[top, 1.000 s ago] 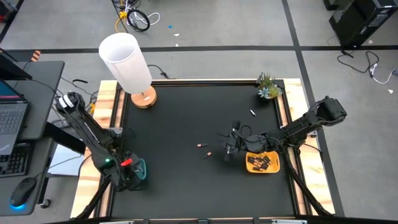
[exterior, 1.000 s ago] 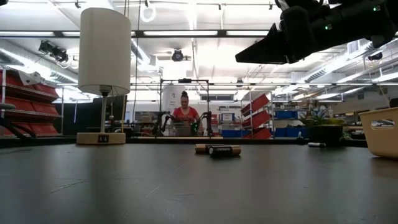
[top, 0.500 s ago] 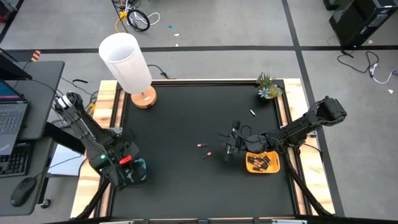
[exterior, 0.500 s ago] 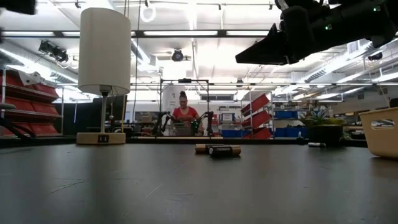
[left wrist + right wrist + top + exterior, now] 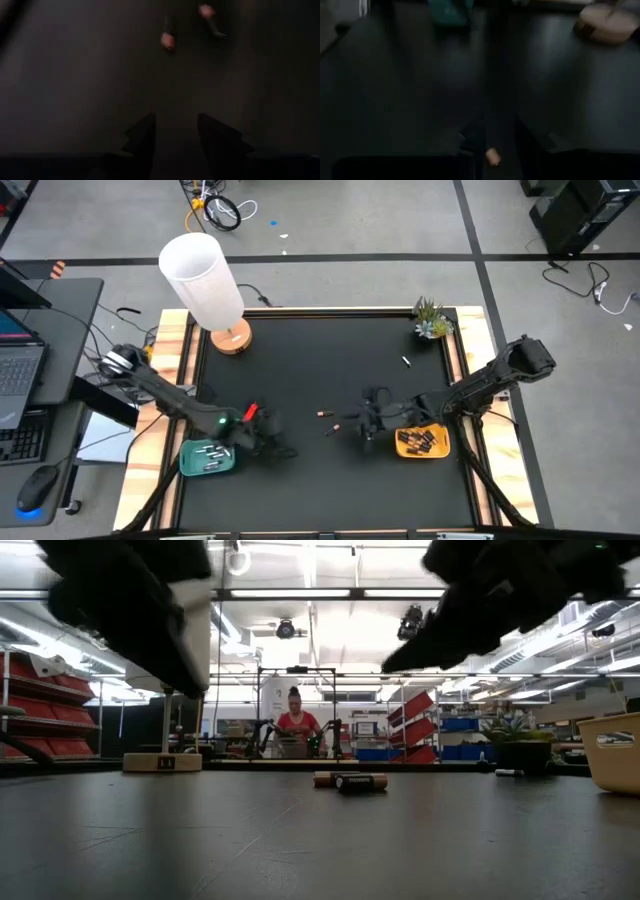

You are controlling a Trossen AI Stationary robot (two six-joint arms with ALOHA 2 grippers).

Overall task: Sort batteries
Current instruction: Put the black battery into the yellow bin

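Two dark batteries with pinkish ends (image 5: 323,413) (image 5: 332,429) lie loose on the black mat at mid-table; in the low view they (image 5: 350,781) rest on their sides. A pale battery (image 5: 406,361) lies near the far right corner. The green tray (image 5: 207,458) holds pale batteries and the orange tray (image 5: 421,441) holds dark ones. My left gripper (image 5: 280,448) (image 5: 175,117) hangs open over bare mat, left of the loose pair (image 5: 167,37). My right gripper (image 5: 355,426) (image 5: 495,132) is open just right of them. A pink-ended battery (image 5: 492,156) shows between its fingers; I cannot tell whether they touch it.
A white lamp (image 5: 205,280) stands on a wooden base (image 5: 230,337) at the far left corner, and a small plant (image 5: 432,320) at the far right. Bare mat spreads across the middle and near side. A person sits in the room beyond the table (image 5: 297,720).
My left arm has swung from over the green tray at the near left corner toward the table's right, out over the mat toward the loose batteries, leaving the tray uncovered. My right gripper has shifted slightly left toward the same batteries. The batteries have not moved.
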